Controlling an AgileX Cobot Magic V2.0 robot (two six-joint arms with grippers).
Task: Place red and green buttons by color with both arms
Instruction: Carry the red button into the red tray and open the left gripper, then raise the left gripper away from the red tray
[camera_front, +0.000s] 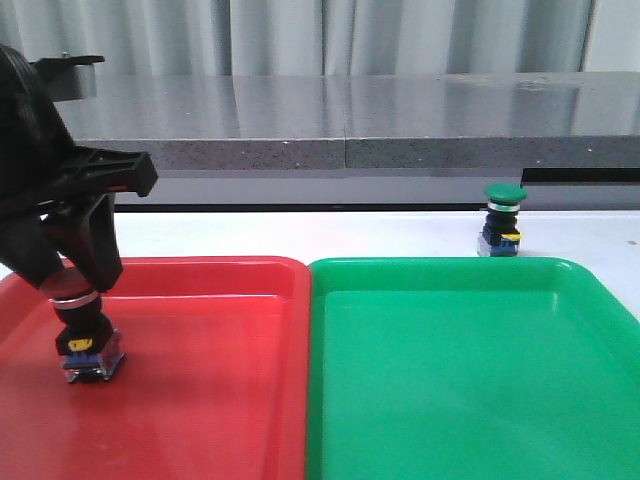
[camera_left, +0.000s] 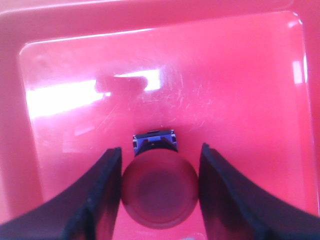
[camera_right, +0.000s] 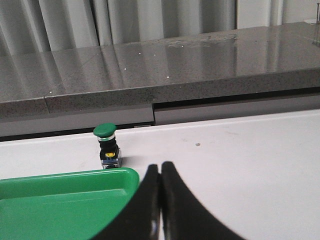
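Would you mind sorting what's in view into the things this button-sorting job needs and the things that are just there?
Part of the job:
- red button, left gripper around its cap
- green button, on the table
- red tray
- green tray
- right gripper, shut and empty

Just there:
- grey counter
- curtain

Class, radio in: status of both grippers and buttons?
Left gripper around red button, in red tray. Right gripper shut, empty. Green button on table beyond green tray.

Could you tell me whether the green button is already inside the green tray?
No, the green button stands on the white table beyond the green tray.
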